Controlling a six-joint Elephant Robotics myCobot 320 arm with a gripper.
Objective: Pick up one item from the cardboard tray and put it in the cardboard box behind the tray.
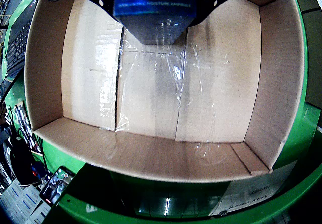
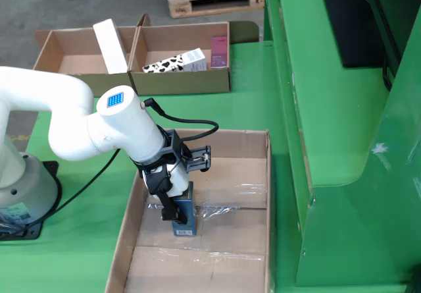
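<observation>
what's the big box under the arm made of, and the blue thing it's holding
The big box looks like plain brown corrugated cardboard, matte, its floor seams covered by glossy clear tape that wrinkles and glares. The blue carton held by the gripper seems to be printed paperboard with a slight sheen, judging by its crisp edges and white lettering.

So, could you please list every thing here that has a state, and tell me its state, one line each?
end effector: shut on the blue box, over the large cardboard box.
blue box: held upright, inside the large box; cannot tell if it touches the floor.
large cardboard box: open, nothing else inside, floor taped.
right tray: open, holds a cow-patterned carton and a pink box.
left tray: open, a white box stands at its right wall.
</observation>
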